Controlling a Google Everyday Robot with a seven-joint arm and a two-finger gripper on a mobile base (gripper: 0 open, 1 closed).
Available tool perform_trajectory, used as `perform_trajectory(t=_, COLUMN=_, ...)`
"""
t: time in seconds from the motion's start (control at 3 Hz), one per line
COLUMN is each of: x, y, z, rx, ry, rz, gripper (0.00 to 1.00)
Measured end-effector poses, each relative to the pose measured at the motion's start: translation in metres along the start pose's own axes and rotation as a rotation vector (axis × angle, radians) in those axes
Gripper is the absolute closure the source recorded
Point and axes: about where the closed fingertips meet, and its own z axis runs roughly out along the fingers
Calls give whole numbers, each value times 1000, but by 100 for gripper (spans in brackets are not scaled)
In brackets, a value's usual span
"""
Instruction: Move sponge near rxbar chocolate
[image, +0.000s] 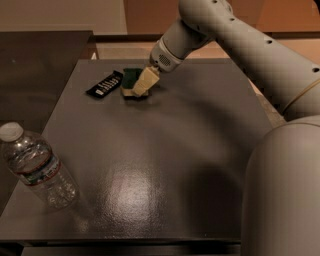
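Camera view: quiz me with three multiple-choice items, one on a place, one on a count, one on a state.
1. Where is the sponge? A) just right of the snack bar, at the table's far side B) at the near edge C) on the floor
2. How many bottles are on the table? A) none B) one C) three
3. The bottle's cap is: A) on B) lying loose C) missing
Answers: 1 A, it lies beside the bar, with the gripper at it; 2 B, a single one at near left; 3 A, the white cap sits on the neck.
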Motion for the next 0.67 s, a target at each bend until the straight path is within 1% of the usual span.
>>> perform_trajectory(t=0.33, x=0, y=1, z=3, rx=-5, ry=2, rz=-1, gripper=0)
perform_trajectory(t=0.67, x=0, y=1, z=3, rx=-5, ry=2, rz=-1, gripper=0)
